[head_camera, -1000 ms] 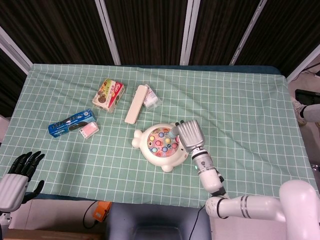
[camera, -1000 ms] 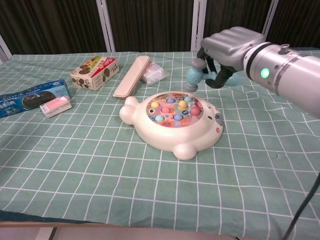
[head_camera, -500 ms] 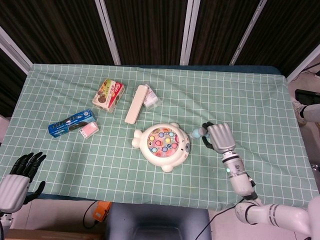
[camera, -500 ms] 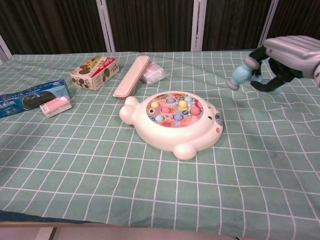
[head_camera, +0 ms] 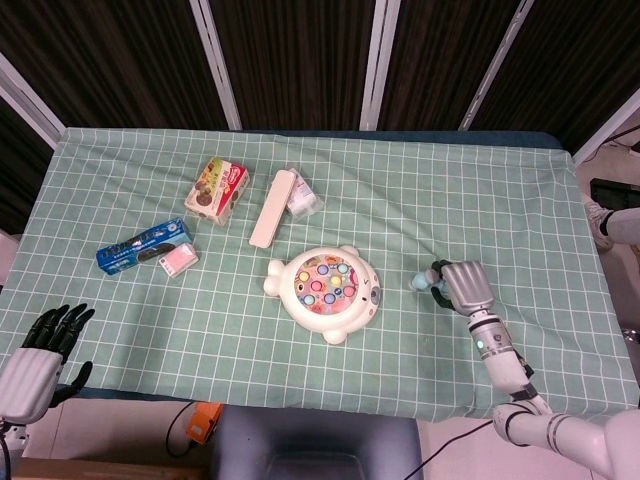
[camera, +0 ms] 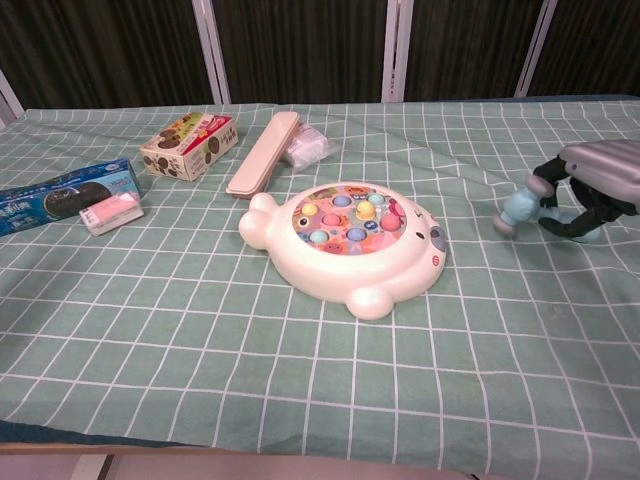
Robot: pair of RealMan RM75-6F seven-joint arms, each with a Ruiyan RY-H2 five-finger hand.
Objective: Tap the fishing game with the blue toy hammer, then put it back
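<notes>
Right of the fishing game (head_camera: 325, 290), well apart from it, the right hand (head_camera: 466, 287) holds the blue toy hammer (camera: 520, 206) low over the green checked tabletop (head_camera: 480, 200), fingers (camera: 572, 222) curled round the handle, head pointing twd the game. Can't tell if the hammer touches the cloth. Left hand (head_camera: 38, 352) hangs off the tabletop's near-left edge, fingers apart, holding nothing. Far left: blue biscuit pack (head_camera: 143, 245), pink eraser (head_camera: 178, 260), snack box (head_camera: 217, 188), beige case (head_camera: 270, 207).
</notes>
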